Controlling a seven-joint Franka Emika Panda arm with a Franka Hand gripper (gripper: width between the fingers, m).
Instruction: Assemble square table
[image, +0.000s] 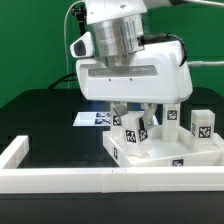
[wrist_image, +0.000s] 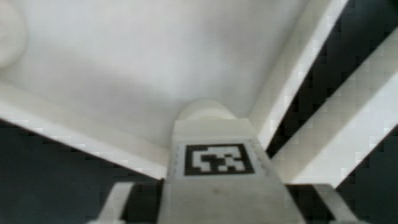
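From the exterior view I see my claw (image: 134, 112) hanging under the big white wrist housing, directly above the square tabletop (image: 165, 152), which lies flat on the black table (image: 40, 115) against the long white rail (image: 110, 181). Between the fingers sits a leg block (image: 133, 132), upright, its tag facing the camera, its lower end down at the tabletop's surface. Three more leg blocks stand on the panel: one just behind the claw toward the exterior view's left (image: 150, 127), one to the right of the claw, and one near the panel's far right corner (image: 202, 125). Behind the claw, partly hidden by it, lies the marker board (image: 97, 118).

In the wrist view the same leg block (wrist_image: 219, 150) rises between the two grey fingers (wrist_image: 125, 204) (only their inner edges show). The claw is clamped on that block. Beyond its rounded tip I see the tabletop's pale surface (wrist_image: 125, 70) and raised rim (wrist_image: 294, 70), with black table at the corners.
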